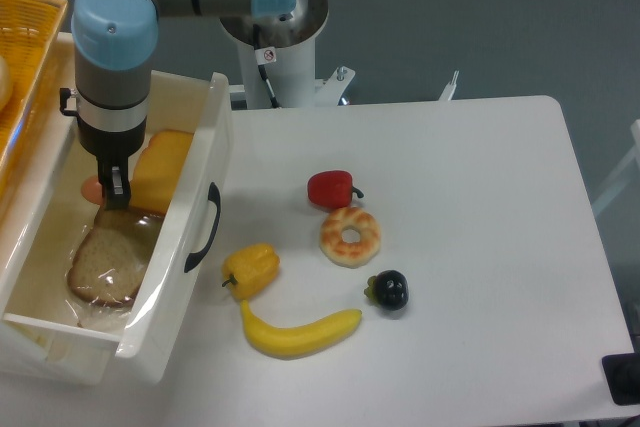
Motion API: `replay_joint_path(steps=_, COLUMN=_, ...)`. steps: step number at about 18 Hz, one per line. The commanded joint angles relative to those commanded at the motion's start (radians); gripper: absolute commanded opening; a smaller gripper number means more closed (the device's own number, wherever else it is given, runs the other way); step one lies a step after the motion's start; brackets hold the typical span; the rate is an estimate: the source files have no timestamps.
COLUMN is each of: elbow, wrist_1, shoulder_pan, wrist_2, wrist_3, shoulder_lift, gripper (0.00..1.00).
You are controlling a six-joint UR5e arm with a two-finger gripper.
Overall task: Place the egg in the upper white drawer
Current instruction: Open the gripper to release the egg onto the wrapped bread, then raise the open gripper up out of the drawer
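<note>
White table (480,247) in view, and on it: red bell pepper (331,188) near centre, donut (350,236) just at its 5 o'clock, dark round fruit (389,290), maybe a mangosteen, at the donut's 5 o'clock. Yellow pepper (251,269) at 9 o'clock of the donut, banana (298,332) just below it. Upper white drawer (190,207) sits at the table's 9 o'clock edge.

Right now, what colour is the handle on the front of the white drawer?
Black: the curved handle on the white drawer, clearest in the fixed camera view.
</note>
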Motion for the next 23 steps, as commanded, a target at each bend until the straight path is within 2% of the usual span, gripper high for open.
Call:
replay_joint_path(steps=1, elbow=0.0, wrist_1=0.0, shoulder_pan=0.0, wrist_2=0.002, wrist_3=0.0, shoulder_lift=0.0, gripper=0.61)
replay_joint_path(steps=10, elbow=0.003, wrist_1=0.006, shoulder_pan=0.003, wrist_2=0.002, wrist_3=0.002, shoulder_lift=0.006, gripper=0.62)
replay_joint_path(steps=12, elbow=0.015, wrist_1=0.008, shoulder_pan=0.008, wrist_2=0.0, wrist_3=0.002, shoulder_lift=0.009, gripper=0.65)
replay_joint_path(steps=20, elbow=0.038, wrist_1=0.008, shoulder_pan=0.077, wrist_2=-0.02, wrist_3=-0.003, shoulder_lift=0.072, gripper=0.69)
replay_joint_path(steps=22, elbow=0.038, wrist_1=0.006, shoulder_pan=0.101, wrist_2=-0.034, wrist_3=-0.006, shoulder_lift=0.09, gripper=0.75)
replay_joint_path(steps=23, elbow=0.038, wrist_1=0.006, shoulder_pan=0.104, wrist_2=-0.034, wrist_3=-0.008, shoulder_lift=0.097, gripper=0.86)
